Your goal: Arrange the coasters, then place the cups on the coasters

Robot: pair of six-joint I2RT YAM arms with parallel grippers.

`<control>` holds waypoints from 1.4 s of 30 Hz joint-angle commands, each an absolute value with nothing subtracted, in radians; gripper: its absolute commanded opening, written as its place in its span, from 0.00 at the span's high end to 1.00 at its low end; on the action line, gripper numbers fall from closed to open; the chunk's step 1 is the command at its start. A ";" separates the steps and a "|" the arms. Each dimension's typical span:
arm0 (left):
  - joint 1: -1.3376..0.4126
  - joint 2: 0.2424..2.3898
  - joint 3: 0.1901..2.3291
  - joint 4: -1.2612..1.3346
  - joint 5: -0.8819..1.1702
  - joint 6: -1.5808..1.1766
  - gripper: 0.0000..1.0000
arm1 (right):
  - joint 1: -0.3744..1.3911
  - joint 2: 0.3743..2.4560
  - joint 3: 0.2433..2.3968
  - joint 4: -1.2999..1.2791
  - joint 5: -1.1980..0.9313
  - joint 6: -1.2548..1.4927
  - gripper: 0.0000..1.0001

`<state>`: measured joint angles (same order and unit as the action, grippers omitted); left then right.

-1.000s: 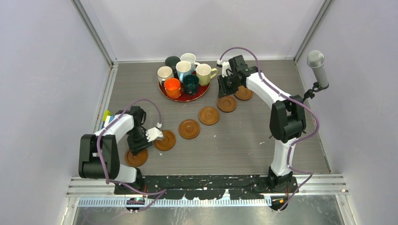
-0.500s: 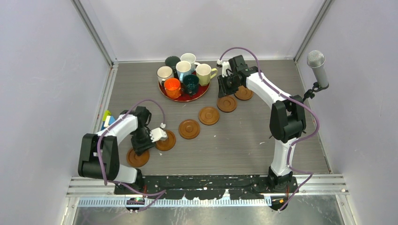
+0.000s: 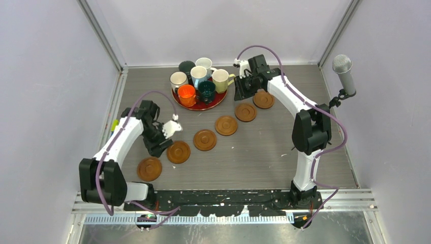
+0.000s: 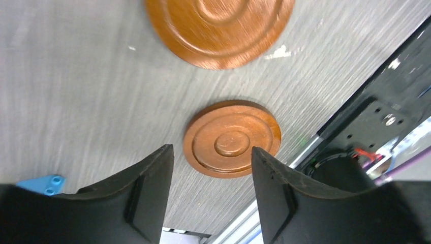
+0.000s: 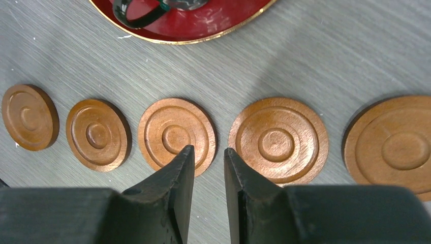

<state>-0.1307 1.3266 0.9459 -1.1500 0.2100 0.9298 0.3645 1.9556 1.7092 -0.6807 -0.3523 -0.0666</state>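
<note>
The coasters [image 3: 205, 140] lie flat on the worktop [image 3: 254, 152]. Six of them show, in a slanted row from the near left to the far right. They do not touch each other.

The cups [image 3: 198, 76] all stand close together on the red tray [image 3: 203, 105] at the back. No cup is on a coaster yet.

The left claw [image 4: 211, 152] is spread wide and holds nothing. It hangs over the near end of the row, and one coaster [image 4: 232, 138] shows on the worktop under the gap. The right claw [image 5: 209, 150] is open just a little and holds nothing too. It hangs over the far end of the row, near the tray.

The coasters look like hard wood. I think they are light and stiff and will not bend. They are thin and lie flat, so they are tricky to lift. Pinching the rim from two sides, or just pushing one along, looks best.

The cups look smooth and shiny. I think they are heavier, a bit slippery, and can break if they bump or drop. A good place to hold is the top rim, one finger inside and one outside. The cups are packed tight, so one at the edge of the bunch looks easiest to take first.
</note>
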 commanded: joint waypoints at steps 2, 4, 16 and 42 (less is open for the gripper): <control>-0.133 1.276 1.143 -1.197 0.338 0.738 0.34 | 0.369 1.926 1.816 -0.647 -0.380 -0.132 0.62; -0.128 1.271 1.209 -1.172 0.365 0.644 0.28 | 0.369 1.932 1.855 -0.652 -0.374 -0.160 0.59; -0.063 1.243 1.338 -0.971 0.400 0.291 0.00 | 0.308 2.214 2.367 -1.027 -0.434 -0.656 0.20; 0.040 1.313 1.360 -0.994 0.505 0.284 0.00 | 0.307 2.510 2.505 -0.792 -0.493 -1.050 0.20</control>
